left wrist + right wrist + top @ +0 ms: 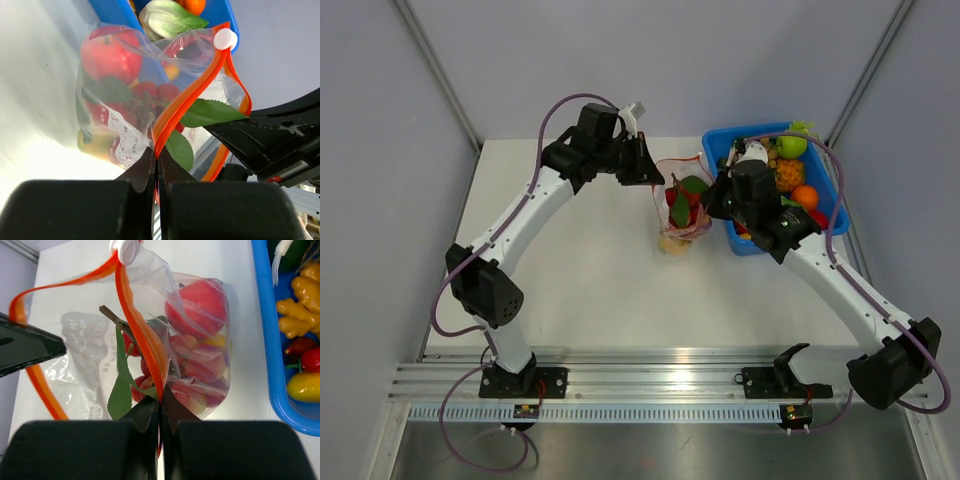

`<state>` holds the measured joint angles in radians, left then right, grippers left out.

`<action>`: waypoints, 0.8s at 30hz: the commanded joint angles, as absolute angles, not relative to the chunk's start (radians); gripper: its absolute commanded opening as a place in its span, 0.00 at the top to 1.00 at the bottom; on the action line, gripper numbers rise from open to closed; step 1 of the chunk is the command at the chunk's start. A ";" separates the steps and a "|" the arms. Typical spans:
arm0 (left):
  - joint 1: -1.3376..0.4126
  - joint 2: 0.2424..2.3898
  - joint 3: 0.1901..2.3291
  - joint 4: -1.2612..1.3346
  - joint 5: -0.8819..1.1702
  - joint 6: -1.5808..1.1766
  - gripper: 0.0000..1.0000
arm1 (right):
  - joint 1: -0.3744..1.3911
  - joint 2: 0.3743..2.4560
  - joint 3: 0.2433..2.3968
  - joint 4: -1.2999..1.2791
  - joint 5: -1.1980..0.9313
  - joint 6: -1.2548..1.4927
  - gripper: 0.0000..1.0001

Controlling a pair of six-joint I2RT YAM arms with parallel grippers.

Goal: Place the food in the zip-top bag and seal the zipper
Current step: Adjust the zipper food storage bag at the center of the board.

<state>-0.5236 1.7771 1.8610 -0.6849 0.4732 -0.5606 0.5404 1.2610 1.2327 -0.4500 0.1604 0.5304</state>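
Note:
The clear zip-top bag (682,205) hangs above the table between my two grippers. It holds food: a red apple (197,300), red berries (134,347), a yellow piece (97,142) and green leaves (212,112). The orange zipper (142,335) gapes open in a loop, with its white slider (126,247) at the far end. My left gripper (158,162) (653,175) is shut on one lip of the zipper (187,95). On the opposite lip my right gripper (160,402) (713,195) is shut.
A blue bin (825,170) sits right beside the bag, at the back right. It holds more food: yellow ginger (300,315), a yellow pepper (302,387), an orange (805,196) and a green apple (792,146). Grey walls enclose the table.

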 commanded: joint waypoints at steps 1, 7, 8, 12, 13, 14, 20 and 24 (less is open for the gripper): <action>-0.538 1.770 1.839 -0.640 0.431 -0.543 1.00 | 0.540 1.325 1.169 -0.423 0.182 0.522 0.95; -0.546 1.806 1.761 -0.608 0.448 -0.548 1.00 | 0.540 1.341 1.109 -0.413 0.184 0.552 0.71; -0.546 1.799 1.761 -0.607 0.446 -0.548 1.00 | 0.538 1.332 1.105 -0.413 0.187 0.555 0.66; -0.546 1.786 1.770 -0.609 0.451 -0.543 1.00 | 0.540 1.301 1.095 -0.436 0.206 0.572 0.58; -0.546 1.783 1.770 -0.607 0.454 -0.545 1.00 | 0.540 1.290 1.089 -0.434 0.206 0.577 0.57; -0.546 1.782 1.770 -0.604 0.460 -0.551 1.00 | 0.538 1.286 1.083 -0.433 0.206 0.587 0.57; -0.548 1.776 1.763 -0.594 0.476 -0.558 1.00 | 0.540 1.284 1.032 -0.420 0.196 0.612 0.57; -0.548 1.770 1.761 -0.597 0.471 -0.555 1.00 | 0.538 1.279 0.994 -0.405 0.202 0.632 0.56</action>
